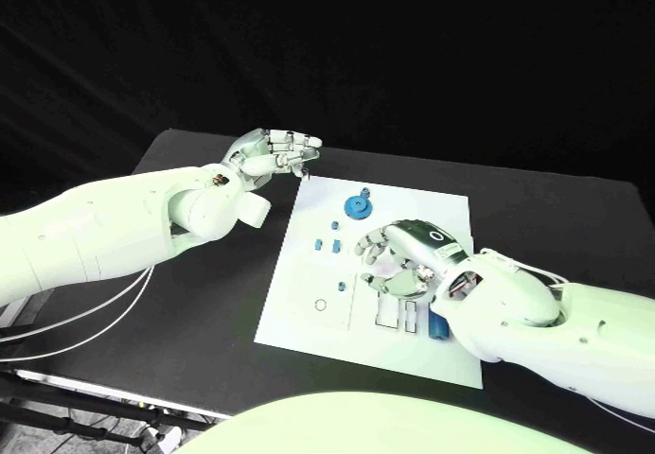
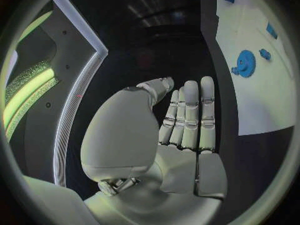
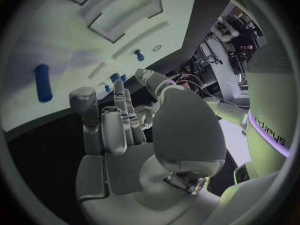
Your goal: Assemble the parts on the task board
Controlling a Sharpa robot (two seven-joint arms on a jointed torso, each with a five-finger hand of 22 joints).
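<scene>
The white task board (image 1: 314, 317) (image 2: 259, 105) (image 3: 25, 60) lies in the middle of the black table. A blue gear (image 1: 358, 206) (image 2: 245, 63) lies near its far edge, a tiny blue piece (image 1: 367, 190) (image 2: 265, 54) just beyond it. Three small blue pegs (image 1: 327, 238) stand left of centre. A long blue bar (image 1: 438, 327) (image 3: 42, 82) lies near the board's right front. My right hand (image 1: 398, 257) (image 3: 119, 130) hovers palm down over the board's middle, fingers spread, holding nothing. My left hand (image 1: 274, 151) (image 2: 187, 120) is off the board's far left corner, fingers straight and side by side, nothing seen in it.
Rectangular slots (image 1: 389, 317) (image 3: 119, 15) and a small round hole (image 1: 320, 305) are sunk in the board's near half. A blue peg (image 3: 139, 55) stands beyond my right hand's fingertips. Bare black table (image 1: 204, 284) surrounds the board; its left edge drops off near white cables (image 1: 82, 322).
</scene>
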